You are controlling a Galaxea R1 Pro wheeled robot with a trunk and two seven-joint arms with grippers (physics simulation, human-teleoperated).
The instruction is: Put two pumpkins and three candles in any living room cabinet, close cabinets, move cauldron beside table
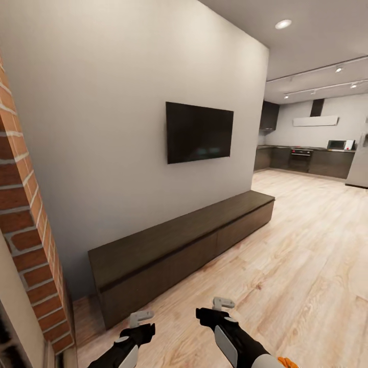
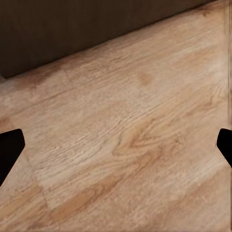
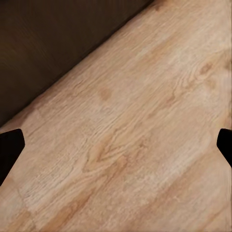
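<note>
Along the grey wall, closed cabinet [image 1: 179, 245] on pale wood floor [image 1: 286, 266]; left pincer [image 2: 116, 150] and right pincer [image 3: 116, 145] seemingly released.

Open-plan home, living room: wall TV [image 1: 199, 132] above long low dark cabinet [image 1: 179, 250], plank floor [image 1: 306, 245], brick pillar [image 1: 28, 225], kitchen [image 1: 306, 158] out back.

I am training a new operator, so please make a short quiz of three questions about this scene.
1. True or false: the cabinet under the TV has a drawer pulled out.
2. What lies beneath the left gripper and right gripper? A) carpet B) wood floor C) tiles
3. Fill in: both grippers are ____ and hold nothing.

Key: 1 false, all fronts look shut; 2 B; 3 open.
</note>
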